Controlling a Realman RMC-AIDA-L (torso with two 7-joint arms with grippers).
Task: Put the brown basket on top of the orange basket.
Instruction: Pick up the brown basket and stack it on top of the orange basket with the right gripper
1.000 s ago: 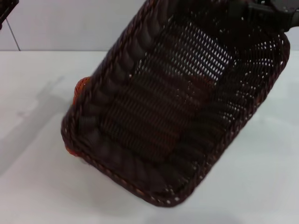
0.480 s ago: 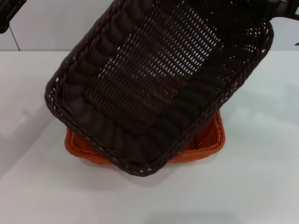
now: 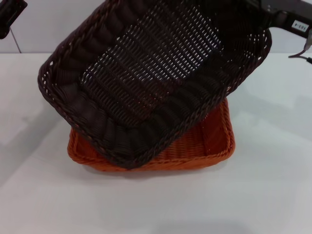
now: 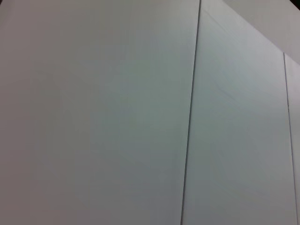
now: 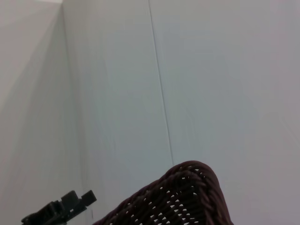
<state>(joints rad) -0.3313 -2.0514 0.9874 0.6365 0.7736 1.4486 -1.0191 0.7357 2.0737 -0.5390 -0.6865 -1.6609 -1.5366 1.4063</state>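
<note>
The white table (image 3: 273, 195) carries the orange basket (image 3: 214, 146), sitting flat near the middle. Over it hangs the brown basket (image 3: 146, 83), tilted, its long axis running diagonally across the orange one, its low corner down by the orange rim. The right gripper (image 3: 280, 12) sits at the raised far corner; its jaws clamp the rim. The left gripper (image 3: 9, 17) is parked well apart.
</note>
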